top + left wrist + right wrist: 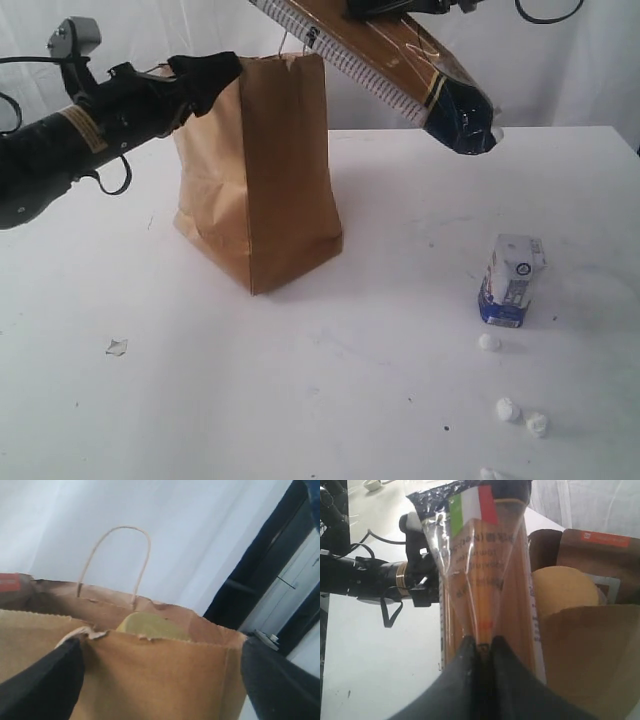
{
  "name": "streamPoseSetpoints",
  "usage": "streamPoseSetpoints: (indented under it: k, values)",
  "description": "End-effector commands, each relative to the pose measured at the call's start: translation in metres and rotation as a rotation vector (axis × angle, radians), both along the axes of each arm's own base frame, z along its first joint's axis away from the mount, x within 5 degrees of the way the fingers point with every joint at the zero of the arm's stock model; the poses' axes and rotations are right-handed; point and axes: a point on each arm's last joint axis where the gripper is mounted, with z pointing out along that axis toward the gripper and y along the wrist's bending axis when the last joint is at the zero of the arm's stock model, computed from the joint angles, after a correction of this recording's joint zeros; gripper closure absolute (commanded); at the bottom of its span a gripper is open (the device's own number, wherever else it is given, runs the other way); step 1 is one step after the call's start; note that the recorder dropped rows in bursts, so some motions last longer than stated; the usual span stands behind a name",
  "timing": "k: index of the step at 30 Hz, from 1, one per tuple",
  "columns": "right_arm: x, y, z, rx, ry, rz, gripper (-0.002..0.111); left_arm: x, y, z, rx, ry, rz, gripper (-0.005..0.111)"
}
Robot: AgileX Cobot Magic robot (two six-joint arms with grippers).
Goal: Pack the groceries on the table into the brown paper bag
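Clamping the long spaghetti pack (400, 62), the right claw (481, 647) held it slanted above the brown paper bag (270, 170); left claw (162, 677) stood spread wide at the bag's left rim.

spaghetti pack (400, 60) upper end ran off frame top | gold lid (152, 626) sat half hidden behind brown paper bag (150, 675) wall | white lump (490, 473) clipped by frame bottom | carton (512, 282) print was too small to read

The exterior view looks down across the white bench (300, 400) from a moderate distance. The left wrist view sits tight against the rim of the brown paper bag (150, 675). The right wrist view looks along the spaghetti pack (480, 580) into that bag; all three share it
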Motion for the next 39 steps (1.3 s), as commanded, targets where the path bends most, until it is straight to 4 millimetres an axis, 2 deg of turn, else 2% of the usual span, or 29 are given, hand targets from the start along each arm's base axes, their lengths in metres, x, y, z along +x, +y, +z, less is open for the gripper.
streamPoseSetpoints:
  k: [1,5,12,25,32,39]
  values:
    - [-0.005,0.001,0.019,0.082,-0.024,0.000,0.108,-0.007,-0.027,0.025,0.011,-0.107,-0.146,0.021]
    - [-0.005,0.001,0.019,0.082,-0.024,0.000,0.108,-0.012,-0.042,0.031,0.012,-0.153,-0.166,0.021]
    - [-0.006,0.001,0.018,0.080,-0.024,0.003,0.108,-0.008,-0.039,0.034,-0.046,-0.162,-0.070,0.021]
    - [-0.005,0.001,0.017,0.076,-0.004,-0.005,0.108,-0.018,-0.022,-0.008,-0.077,0.000,0.062,0.030]
    - [-0.005,-0.001,0.014,0.033,-0.005,-0.010,0.108,-0.017,-0.022,-0.001,-0.101,-0.006,0.057,0.030]
    - [-0.005,-0.001,0.014,0.033,-0.005,-0.010,0.108,-0.016,-0.021,0.002,-0.227,0.095,0.046,0.030]
